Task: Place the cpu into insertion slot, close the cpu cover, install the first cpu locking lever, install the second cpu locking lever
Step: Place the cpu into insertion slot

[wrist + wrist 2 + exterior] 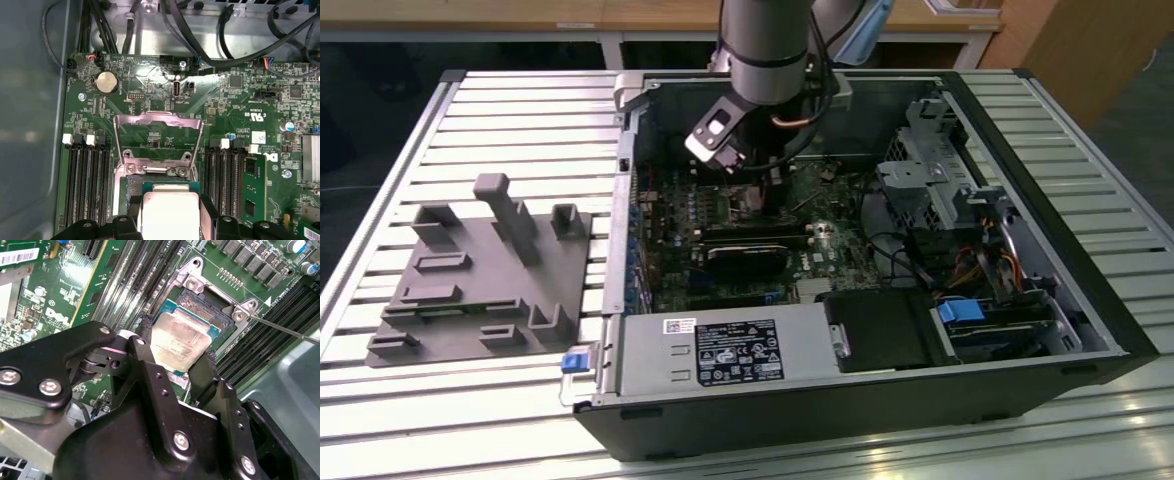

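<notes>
We hold the cpu (182,342) at the insertion slot (202,302).
The fingers (143,335) of our gripper (177,347) are clamped on two opposite edges of the chip, which lies over the slot's dark pin field; we cannot tell if it is fully seated. In the first wrist view the cpu cover (159,119) stands open just beyond the slot, with memory slots (85,185) on either side. In the exterior view our arm (767,50) reaches down into the open computer case (854,420).
</notes>
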Robot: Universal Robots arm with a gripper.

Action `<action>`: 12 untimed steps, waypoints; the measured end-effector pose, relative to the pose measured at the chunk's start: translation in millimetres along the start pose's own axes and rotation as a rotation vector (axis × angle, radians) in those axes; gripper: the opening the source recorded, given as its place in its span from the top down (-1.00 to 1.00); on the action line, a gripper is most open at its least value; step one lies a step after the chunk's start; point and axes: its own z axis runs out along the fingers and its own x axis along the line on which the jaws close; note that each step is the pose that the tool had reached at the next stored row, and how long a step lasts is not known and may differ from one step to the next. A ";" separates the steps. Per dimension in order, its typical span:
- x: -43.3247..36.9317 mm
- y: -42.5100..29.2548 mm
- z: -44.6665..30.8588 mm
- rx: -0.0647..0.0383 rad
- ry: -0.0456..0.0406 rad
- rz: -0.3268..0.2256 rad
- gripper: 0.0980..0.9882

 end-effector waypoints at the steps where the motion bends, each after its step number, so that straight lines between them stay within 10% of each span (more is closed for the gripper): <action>1: 0.3 -0.5 0.8 0.000 0.0000 0.000 0.00; 12: 5.1 -2.0 9.3 0.000 -0.0021 0.023 0.00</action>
